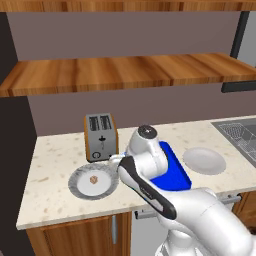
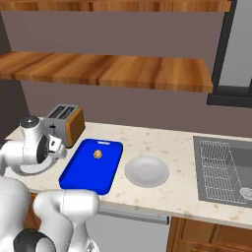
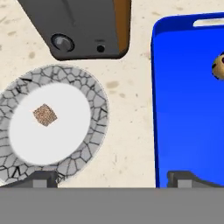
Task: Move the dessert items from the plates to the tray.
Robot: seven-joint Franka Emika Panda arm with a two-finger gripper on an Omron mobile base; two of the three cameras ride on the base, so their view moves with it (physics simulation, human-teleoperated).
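From the left base view, the arm bends low over the counter (image 1: 50,165), its wrist above the gap between the rimmed plate (image 1: 93,181) and the blue tray (image 1: 175,167). A brown morsel (image 1: 93,179) sits on that plate; the plain plate (image 1: 204,160) lies right of the tray.

From the right base view, the gripper (image 2: 55,145) hangs beside the toaster (image 2: 65,124), near the tray's left edge. A second morsel (image 2: 98,154) (speckled, rounder) rests on the tray.

In the hand view, the fingertips (image 3: 43,179) stand wide apart, holding nothing, spanning plate rim and tray edge.
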